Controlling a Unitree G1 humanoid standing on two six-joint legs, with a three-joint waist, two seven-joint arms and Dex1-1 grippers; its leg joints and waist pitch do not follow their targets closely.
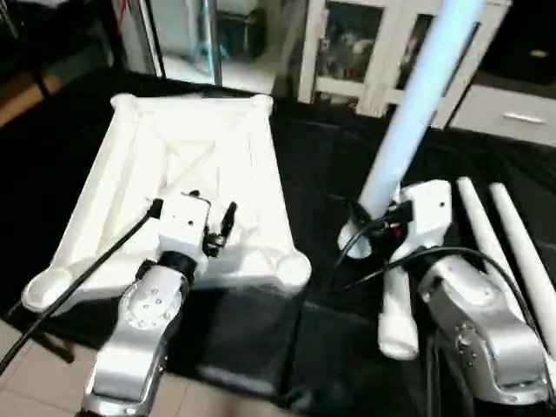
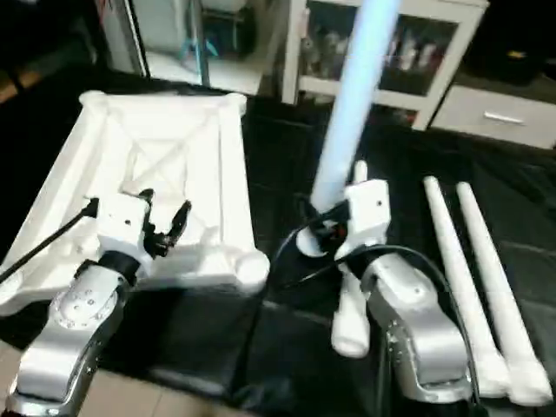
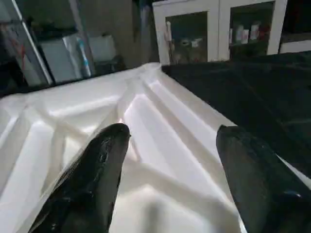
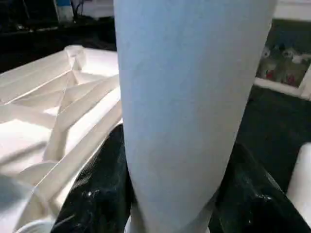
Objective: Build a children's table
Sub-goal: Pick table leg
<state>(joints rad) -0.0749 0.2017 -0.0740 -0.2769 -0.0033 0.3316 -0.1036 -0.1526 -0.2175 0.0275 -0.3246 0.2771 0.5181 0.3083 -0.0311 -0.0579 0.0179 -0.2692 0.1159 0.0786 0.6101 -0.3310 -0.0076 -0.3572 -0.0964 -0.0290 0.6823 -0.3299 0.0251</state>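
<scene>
Fingers: right fingers (image 4: 102, 189) clamp upright leg (image 1: 417, 113); left fingers (image 3: 97, 179) wide above tabletop (image 1: 182, 165). Risk: leg tilts, missing corner socket (image 1: 291, 269).

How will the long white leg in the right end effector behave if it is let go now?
The leg, long, rising steeply from the right end effector clamped near its lower end, would probably tip over. Being round like the spare legs, it may then roll on the black cover. It looks stiff and light.
</scene>
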